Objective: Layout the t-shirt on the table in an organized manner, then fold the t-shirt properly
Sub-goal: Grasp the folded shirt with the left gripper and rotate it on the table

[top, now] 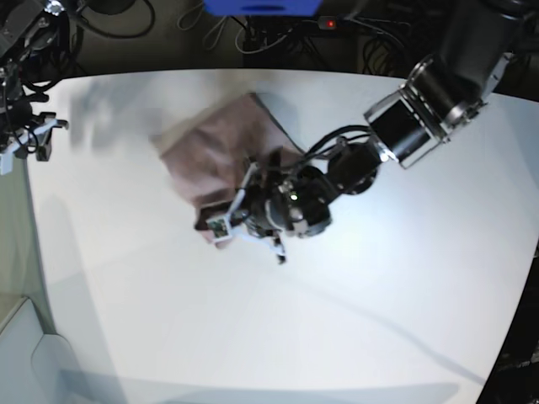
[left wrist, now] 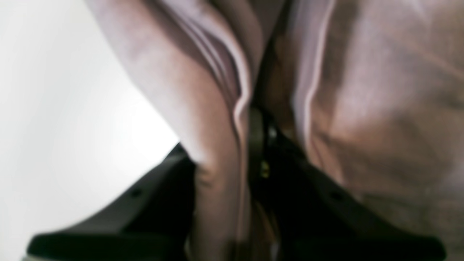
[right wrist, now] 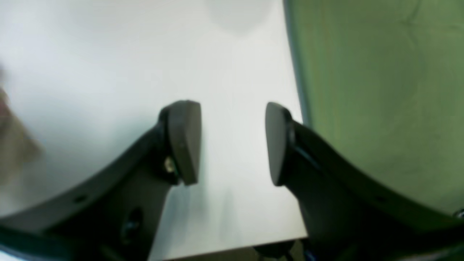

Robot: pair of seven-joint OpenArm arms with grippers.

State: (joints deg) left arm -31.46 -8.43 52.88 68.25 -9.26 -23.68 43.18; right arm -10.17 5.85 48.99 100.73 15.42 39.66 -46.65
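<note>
One t-shirt (top: 221, 160), bunched and blurred near worktop (top: 379, 320) far edge — left gripper (top: 221, 225) jaws pinching its fold; right gripper (right wrist: 232, 143) jaws spread, empty.

Base looks down overhead; left wrist camera sits close above table (top: 354, 320), right one higher

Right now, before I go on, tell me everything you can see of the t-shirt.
The t-shirt is a dusty mauve, soft-looking knit, bunched in a crumpled heap rather than spread flat, on the white table toward its far side. No sleeve or collar can be made out. The left gripper sits at its near edge, jaws closed on a gathered fold that runs between them in the left wrist view. The right gripper is open over bare table, apart from the cloth.
</note>
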